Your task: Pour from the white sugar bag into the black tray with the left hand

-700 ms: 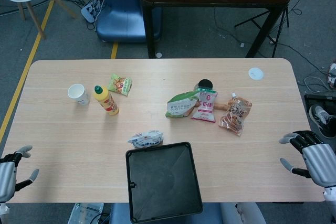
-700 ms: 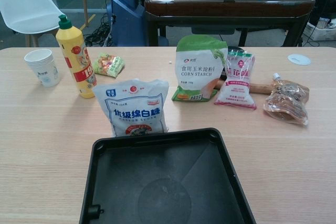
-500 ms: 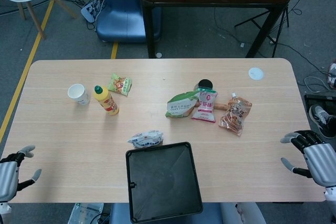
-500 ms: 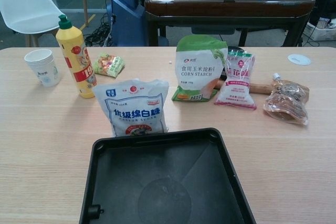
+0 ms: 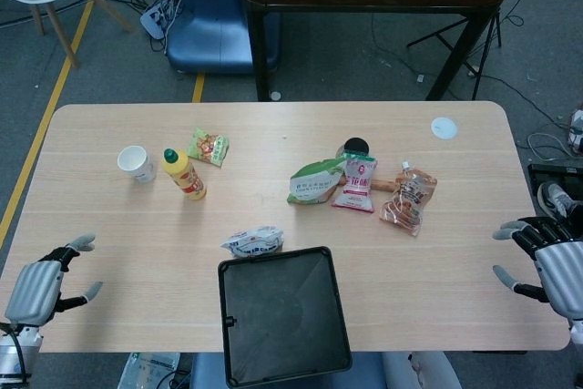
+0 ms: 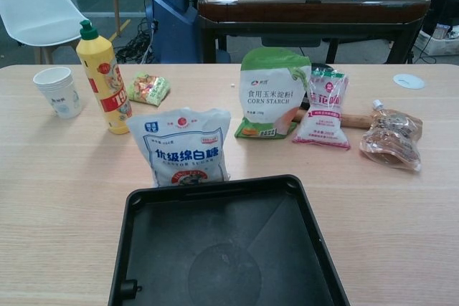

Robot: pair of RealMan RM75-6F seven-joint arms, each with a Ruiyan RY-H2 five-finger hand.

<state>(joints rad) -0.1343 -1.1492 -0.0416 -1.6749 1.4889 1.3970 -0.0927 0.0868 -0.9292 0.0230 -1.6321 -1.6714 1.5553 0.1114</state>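
Observation:
The white sugar bag [image 5: 253, 241] [image 6: 183, 147] stands upright on the table, just behind the left far corner of the black tray [image 5: 282, 316] [image 6: 226, 249]. The tray lies empty at the table's near edge. My left hand [image 5: 41, 284] hovers over the near left part of the table, fingers spread and holding nothing, well left of the bag. My right hand [image 5: 551, 261] is at the table's right edge, fingers apart and empty. Neither hand shows in the chest view.
A paper cup [image 5: 136, 162], a yellow bottle [image 5: 184, 173] and a small snack pack [image 5: 209, 146] stand at the back left. A corn starch bag [image 5: 316, 180], a pink bag [image 5: 356, 183] and a brown pouch [image 5: 409, 200] sit right of centre. A white lid [image 5: 444, 127] lies far right.
My left hand has moved right, from the table's left corner onto the near left of the table. My right hand shifted slightly up. The bag and tray have not moved.

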